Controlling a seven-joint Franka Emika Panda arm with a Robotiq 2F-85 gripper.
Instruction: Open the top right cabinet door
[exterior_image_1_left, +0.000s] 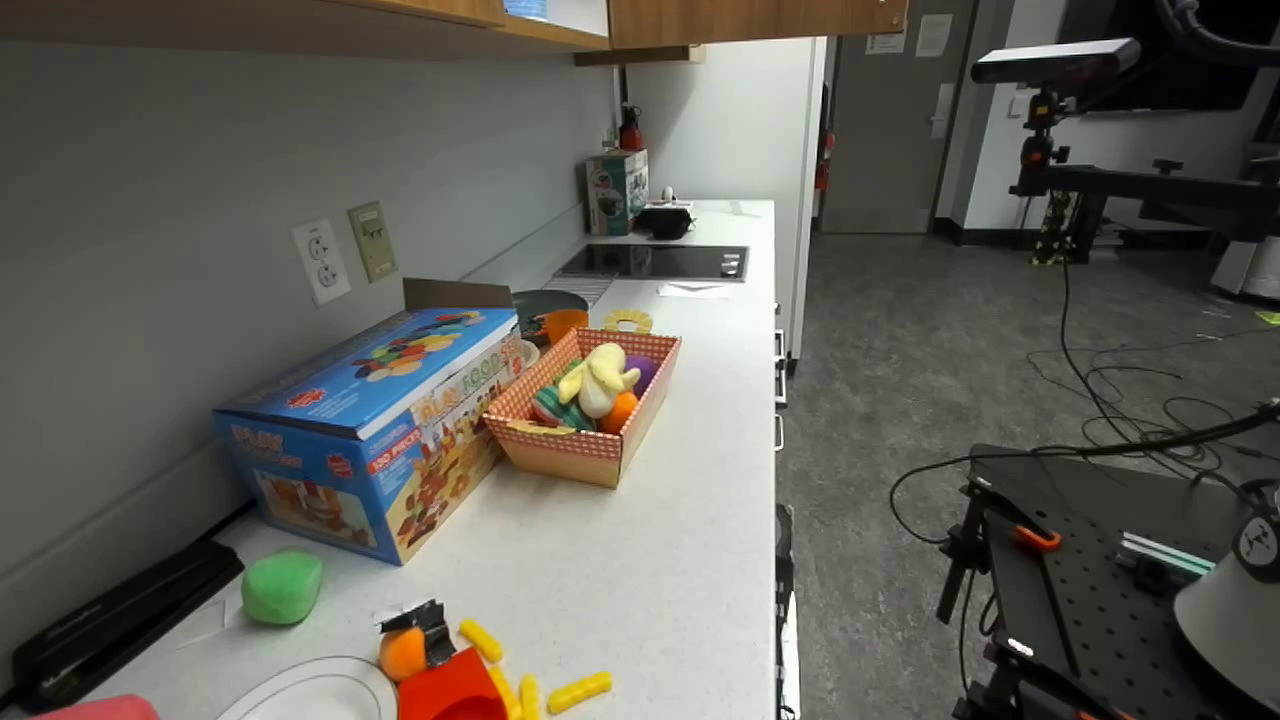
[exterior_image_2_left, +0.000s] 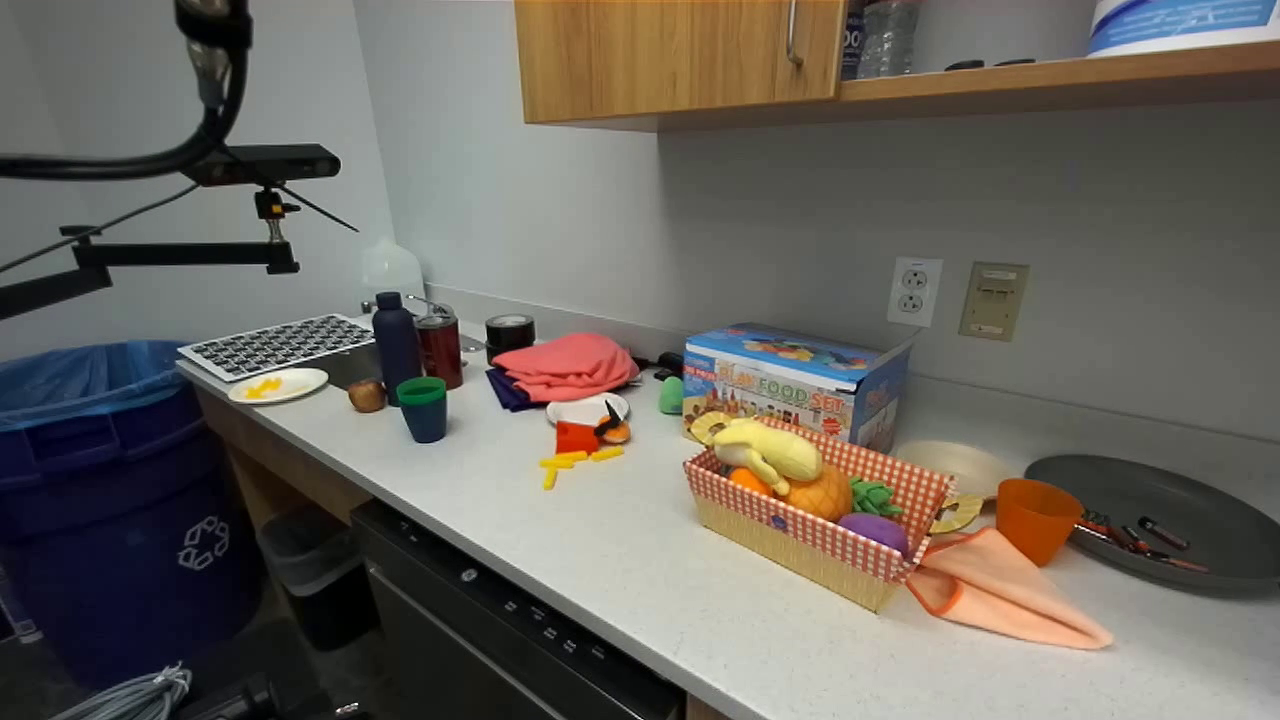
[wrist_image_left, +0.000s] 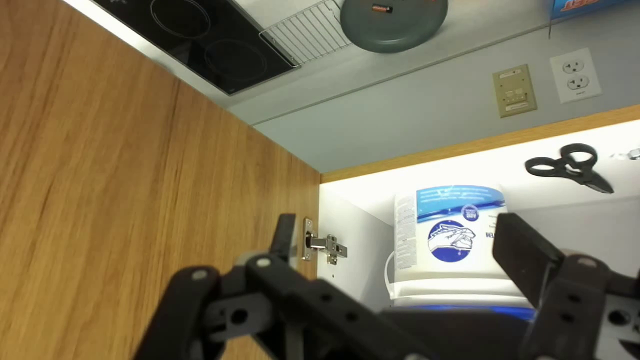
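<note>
Top right cabinet door (exterior_image_1_left: 750, 20) stands swung open, its light-brown lower part jutting out from the wall cabinet (exterior_image_1_left: 250, 25) in an exterior view, high above the table (exterior_image_1_left: 690, 510). In the wrist view the same flat wooden panel fills the left side, joined to the cabinet's white side wall by a metal hinge (wrist_image_left: 327, 245).

The gripper (wrist_image_left: 396, 222) shows in the wrist view, in front of the opened cabinet, its fingers (wrist_image_left: 284, 232) spread wide apart. One finger overlaps the door there; whether they touch cannot be told. Beyond the gripper a white bucket (wrist_image_left: 452, 245) with a blue-printed label stands inside the cabinet, and black scissors (wrist_image_left: 570, 167) lie near the cabinet's front edge. In an exterior view a neighbouring door (exterior_image_2_left: 660, 60) with a metal handle (exterior_image_2_left: 793, 35) is closed, a clear plastic bottle (exterior_image_2_left: 888, 38) standing just beside it inside the cabinet.

On the table, a blue play food box (exterior_image_2_left: 770, 385) stands near the back edge, and a checked basket (exterior_image_2_left: 790, 550) of soft toy fruit (exterior_image_2_left: 820, 495) sits between it and the front edge, a yellow banana (exterior_image_2_left: 780, 450) on top. A dark grey plate (exterior_image_2_left: 1200, 500) lies near the back edge with an orange cup (exterior_image_2_left: 1035, 520) at its rim, and a peach napkin (exterior_image_2_left: 1010, 590) lies just beside the basket. Farther along, a black cooktop (exterior_image_1_left: 655, 262) is set into the table.
</note>
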